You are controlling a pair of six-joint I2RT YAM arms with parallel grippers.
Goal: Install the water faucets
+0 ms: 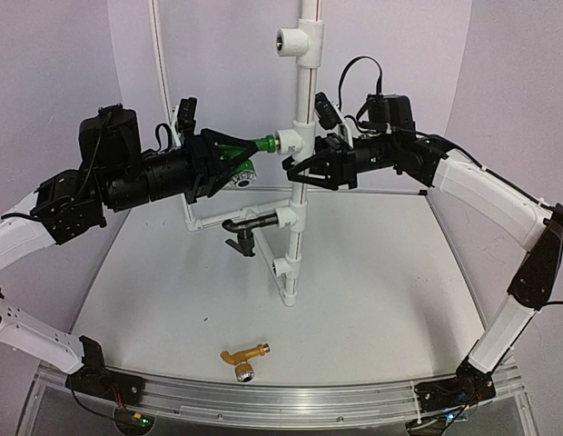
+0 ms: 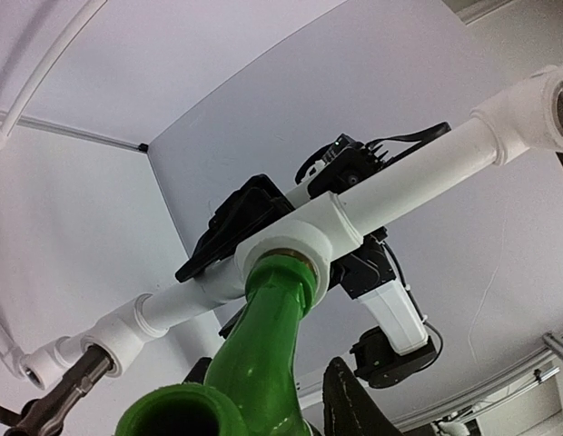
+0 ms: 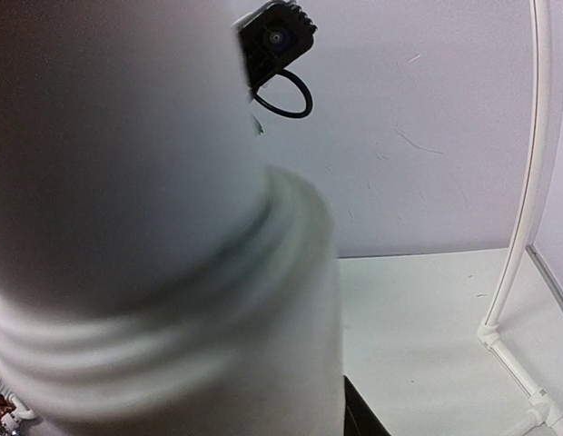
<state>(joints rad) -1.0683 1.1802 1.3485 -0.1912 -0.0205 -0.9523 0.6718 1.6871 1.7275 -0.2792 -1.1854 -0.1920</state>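
The green faucet is level in the air, its threaded end in a white tee on the upright white pipe. My left gripper is shut on its body. In the left wrist view the green faucet runs up into the tee. My right gripper is shut on the pipe just below that tee, and the pipe fills the right wrist view as a blur. A black faucet sits in a lower tee. The golden-orange faucet lies on the table near the front.
An open tee tops the pipe, and another small tee sits near its foot. A thin white tube frame rises at the back left. An aluminium rail runs along the table's near edge.
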